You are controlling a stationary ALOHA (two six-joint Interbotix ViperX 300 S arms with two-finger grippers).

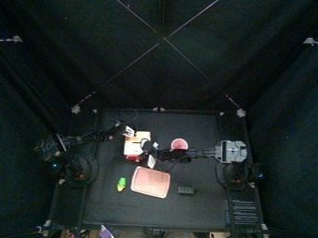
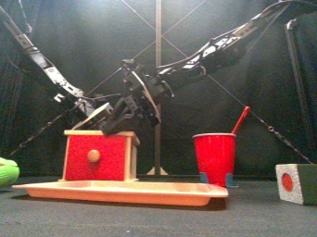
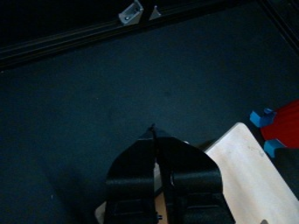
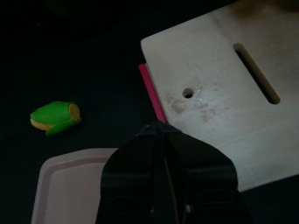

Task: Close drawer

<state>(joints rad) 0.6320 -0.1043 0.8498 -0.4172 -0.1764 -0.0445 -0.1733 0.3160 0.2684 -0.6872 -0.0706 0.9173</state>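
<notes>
The box cabinet has a cream-white top and stands behind the pink board. Its drawer shows a red front with a round knob. In the right wrist view the cream top has a slot and a hole. The drawer front is a thin red strip flush along the top's edge, and no whitish inside shows. My right gripper is shut, its tip at that edge; it reaches across the middle in the top view. My left gripper is shut beside the box top, at its far side.
A red cup with a straw stands right of the box. The flat pink board lies in front. A green object lies at the left, and a dark green block with a red dot on its white end at the right.
</notes>
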